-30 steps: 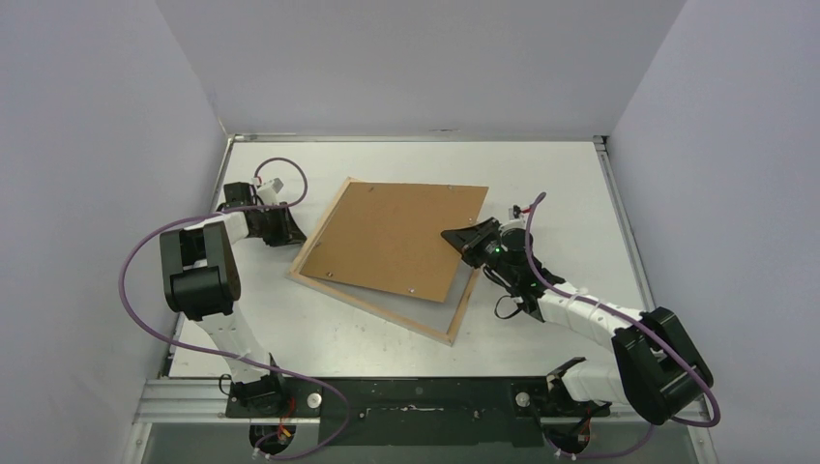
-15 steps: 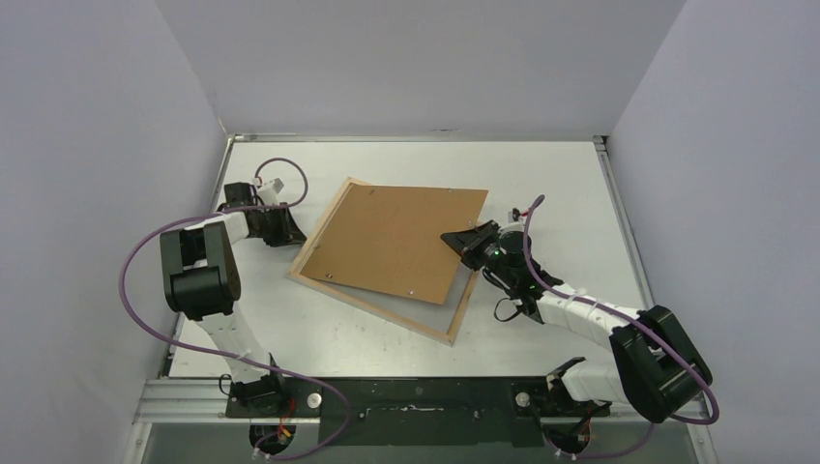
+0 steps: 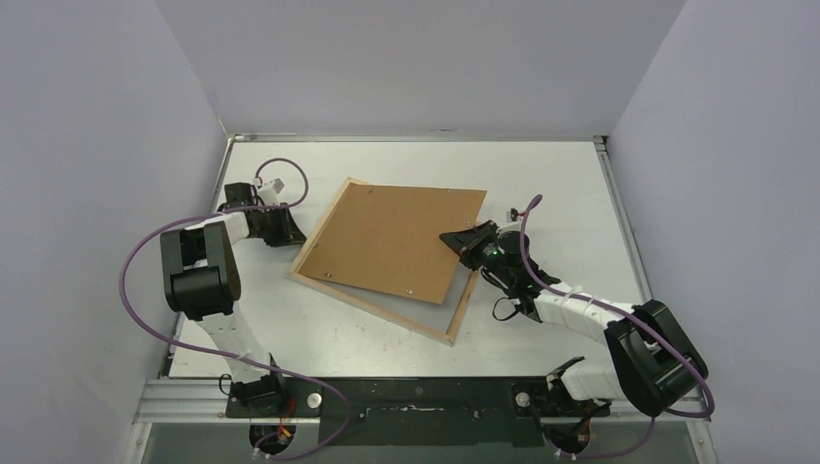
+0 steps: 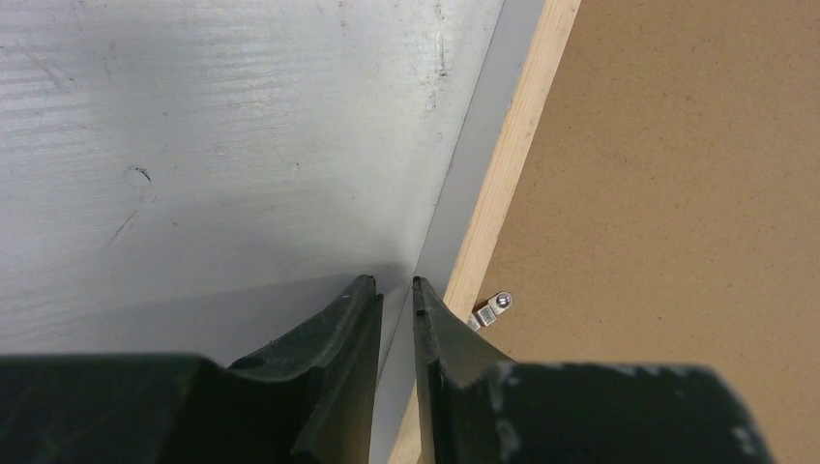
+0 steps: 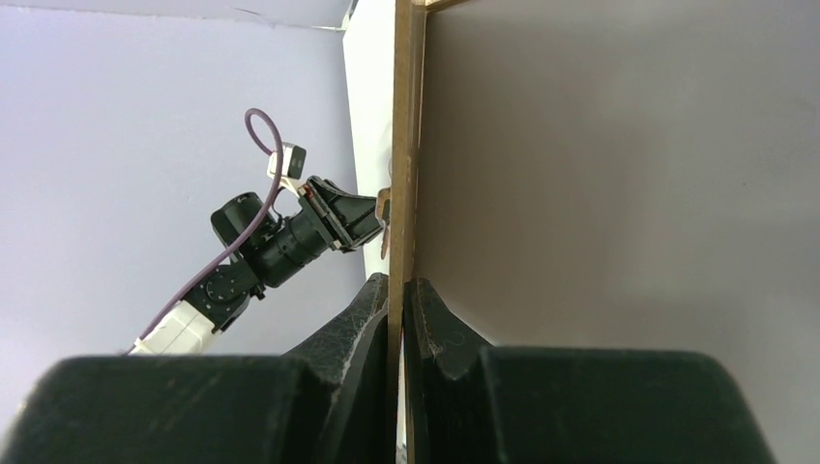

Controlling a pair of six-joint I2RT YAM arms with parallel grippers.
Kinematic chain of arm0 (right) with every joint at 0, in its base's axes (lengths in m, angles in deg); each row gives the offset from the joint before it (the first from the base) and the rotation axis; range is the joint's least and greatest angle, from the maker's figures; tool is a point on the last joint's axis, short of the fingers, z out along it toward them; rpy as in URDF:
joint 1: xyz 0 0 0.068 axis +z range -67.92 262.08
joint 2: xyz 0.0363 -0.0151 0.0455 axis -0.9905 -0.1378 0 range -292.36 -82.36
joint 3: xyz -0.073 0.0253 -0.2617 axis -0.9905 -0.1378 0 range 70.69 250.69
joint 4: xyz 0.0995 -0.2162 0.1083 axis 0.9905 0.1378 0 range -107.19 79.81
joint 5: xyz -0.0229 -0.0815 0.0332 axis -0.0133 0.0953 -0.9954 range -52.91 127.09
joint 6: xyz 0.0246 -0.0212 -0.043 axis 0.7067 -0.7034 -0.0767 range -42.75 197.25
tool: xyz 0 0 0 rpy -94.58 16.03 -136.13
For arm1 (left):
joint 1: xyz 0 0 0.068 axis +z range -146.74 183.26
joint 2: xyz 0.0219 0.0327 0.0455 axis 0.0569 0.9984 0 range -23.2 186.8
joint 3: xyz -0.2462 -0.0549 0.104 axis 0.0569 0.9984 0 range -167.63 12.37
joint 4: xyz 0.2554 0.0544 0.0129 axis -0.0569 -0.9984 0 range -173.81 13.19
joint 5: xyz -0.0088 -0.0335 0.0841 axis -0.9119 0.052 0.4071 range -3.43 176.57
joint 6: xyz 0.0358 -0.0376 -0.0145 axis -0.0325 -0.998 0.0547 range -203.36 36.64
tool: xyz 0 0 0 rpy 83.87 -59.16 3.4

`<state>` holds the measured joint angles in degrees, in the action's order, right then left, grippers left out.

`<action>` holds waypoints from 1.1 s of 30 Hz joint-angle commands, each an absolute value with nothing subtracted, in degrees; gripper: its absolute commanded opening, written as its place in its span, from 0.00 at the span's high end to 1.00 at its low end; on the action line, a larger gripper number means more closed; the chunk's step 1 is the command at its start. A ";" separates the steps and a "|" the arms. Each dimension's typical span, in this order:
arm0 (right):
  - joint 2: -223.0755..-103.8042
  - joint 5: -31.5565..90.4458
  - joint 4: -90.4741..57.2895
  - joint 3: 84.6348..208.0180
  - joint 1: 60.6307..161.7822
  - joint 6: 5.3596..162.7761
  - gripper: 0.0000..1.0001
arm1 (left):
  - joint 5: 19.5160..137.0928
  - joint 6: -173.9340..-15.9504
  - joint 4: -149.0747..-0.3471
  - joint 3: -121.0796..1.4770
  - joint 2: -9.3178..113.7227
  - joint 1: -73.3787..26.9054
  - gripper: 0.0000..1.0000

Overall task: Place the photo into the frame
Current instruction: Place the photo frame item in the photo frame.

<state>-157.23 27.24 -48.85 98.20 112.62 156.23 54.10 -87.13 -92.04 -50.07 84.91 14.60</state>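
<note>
- The frame lies flat near the middle of the table, skewed so that one corner points to 11 o'clock.
- A brown fibreboard backing panel covers most of it. The pale bars show along the 9 o'clock, 6 o'clock and lower 3 o'clock sides, with a strip of the grey inside next to the panel.
- The right pincer is clamped on the panel's 3 o'clock edge. Its wrist view shows the thin board nipped between both fingertips and raised off the frame on that side.
- The left pincer sits low at the frame's 9 o'clock bar, its fingers a narrow slit apart with nothing between them. It looks placed to brace the frame, though I cannot tell whether it touches the wood.
- A small metal tab lies on the panel just inside that bar.
- The photo shows in none of the views. It may lie under the panel, but I cannot tell.
- Judged step: the backing is being handled at the frame, either lifted clear or lowered to close. Which of the two cannot be read from this moment alone.
- Next move, as I judge it: keep the grip firm on the thin edge and swing the board slowly, with the 9 o'clock bar steadied. The risks are the frame sliding and the board slipping from the fingertips.
</note>
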 commanded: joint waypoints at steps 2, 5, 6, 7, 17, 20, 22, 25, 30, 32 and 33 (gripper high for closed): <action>-157.50 27.68 -57.50 100.18 113.27 156.44 0.95 | 53.61 -86.35 -94.62 -49.16 85.66 14.00 0.82; -157.59 27.83 -56.62 100.48 113.28 155.37 0.95 | 53.42 -86.35 -94.66 -49.10 85.81 13.99 0.83; -157.55 27.99 -56.18 100.56 113.28 154.87 0.95 | 53.36 -86.35 -94.66 -49.15 85.83 13.99 0.83; -157.51 28.05 -55.80 100.60 113.28 154.41 0.95 | 53.37 -86.31 -94.66 -49.15 85.86 13.91 0.83; -156.75 30.15 -48.07 102.56 113.42 146.85 0.95 | 52.83 -86.18 -95.18 -49.30 85.90 13.64 0.84; -156.30 31.28 -44.62 103.66 113.58 144.42 0.95 | 52.77 -86.17 -95.19 -49.31 85.92 13.55 0.84; -156.11 31.88 -42.65 104.45 113.82 143.16 0.95 | 52.65 -86.17 -95.19 -49.25 85.98 13.55 0.84; -156.30 32.87 -38.14 106.10 114.25 141.09 0.95 | 52.60 -86.13 -95.35 -49.40 86.00 13.41 0.85; -157.77 34.80 -29.88 110.26 115.43 137.43 0.94 | 52.38 -86.17 -95.54 -49.64 86.12 13.24 0.85; -158.35 36.23 -26.51 112.02 116.20 136.04 0.92 | 52.28 -86.17 -95.61 -49.71 86.11 13.28 0.85; -158.65 36.81 -24.79 112.79 116.66 135.29 0.91 | 52.22 -86.17 -95.63 -49.73 86.16 13.28 0.85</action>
<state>-157.84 31.37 -33.24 108.87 114.74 143.91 53.77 -86.94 -92.41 -50.02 84.93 14.42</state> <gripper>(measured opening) 0.084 0.151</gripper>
